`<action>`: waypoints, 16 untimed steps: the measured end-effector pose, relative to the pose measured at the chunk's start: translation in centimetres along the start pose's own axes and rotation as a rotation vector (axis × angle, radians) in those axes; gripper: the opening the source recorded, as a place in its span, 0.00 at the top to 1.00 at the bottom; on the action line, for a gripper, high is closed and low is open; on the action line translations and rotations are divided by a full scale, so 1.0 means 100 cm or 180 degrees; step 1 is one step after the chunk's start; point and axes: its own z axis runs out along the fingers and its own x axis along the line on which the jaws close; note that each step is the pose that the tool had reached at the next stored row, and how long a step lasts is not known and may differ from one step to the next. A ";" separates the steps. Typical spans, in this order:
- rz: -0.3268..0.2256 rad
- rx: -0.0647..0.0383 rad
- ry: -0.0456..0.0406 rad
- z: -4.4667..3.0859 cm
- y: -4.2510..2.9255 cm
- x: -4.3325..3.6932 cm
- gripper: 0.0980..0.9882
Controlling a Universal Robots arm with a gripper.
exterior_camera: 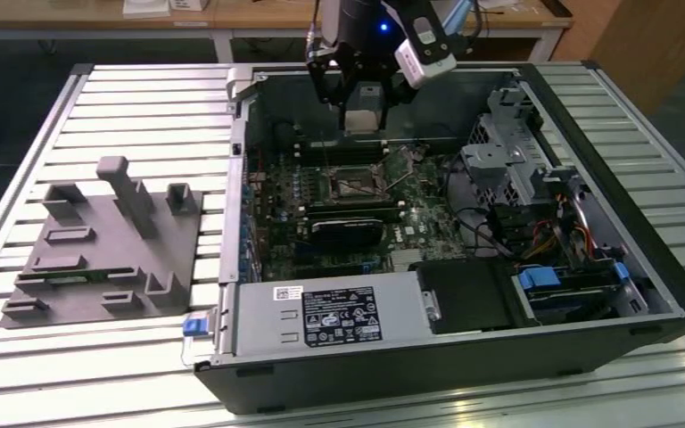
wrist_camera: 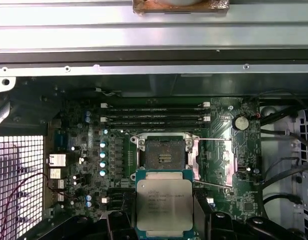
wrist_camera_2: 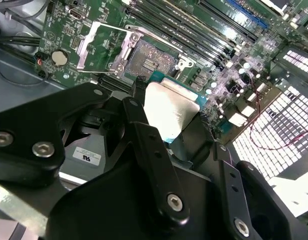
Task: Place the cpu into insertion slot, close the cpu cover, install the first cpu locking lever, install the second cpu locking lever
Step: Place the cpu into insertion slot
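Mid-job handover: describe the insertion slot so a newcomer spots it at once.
Inside the open computer case, find the green motherboard. Near its middle, beside the long memory slots, sits the insertion slot, close to the cpu held in the gripper. It alone is a square recess with dark centre and silver rim; its neighbours are long and narrow.
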 end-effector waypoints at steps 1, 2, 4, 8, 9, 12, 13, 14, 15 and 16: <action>0.0000 0.0001 0.0000 0.0009 -0.0001 0.0000 0.50; 0.0000 0.0002 0.0000 0.0020 -0.0001 0.0000 0.50; 0.0000 0.0003 0.0000 0.0042 -0.0003 -0.0001 0.50; 0.0000 0.0008 -0.0001 0.0087 -0.0006 -0.0002 0.50; 0.0000 0.0010 -0.0001 0.0097 -0.0007 -0.0002 0.50; 0.0000 0.0017 -0.0001 0.0125 -0.0009 -0.0002 0.50; 0.0000 0.0019 -0.0001 0.0134 -0.0010 -0.0002 0.50; 0.0000 0.0021 -0.0002 0.0143 -0.0011 -0.0003 0.50; 0.0001 0.0022 -0.0002 0.0152 -0.0011 -0.0003 0.50; 0.0000 0.0023 -0.0002 0.0161 -0.0012 -0.0003 0.50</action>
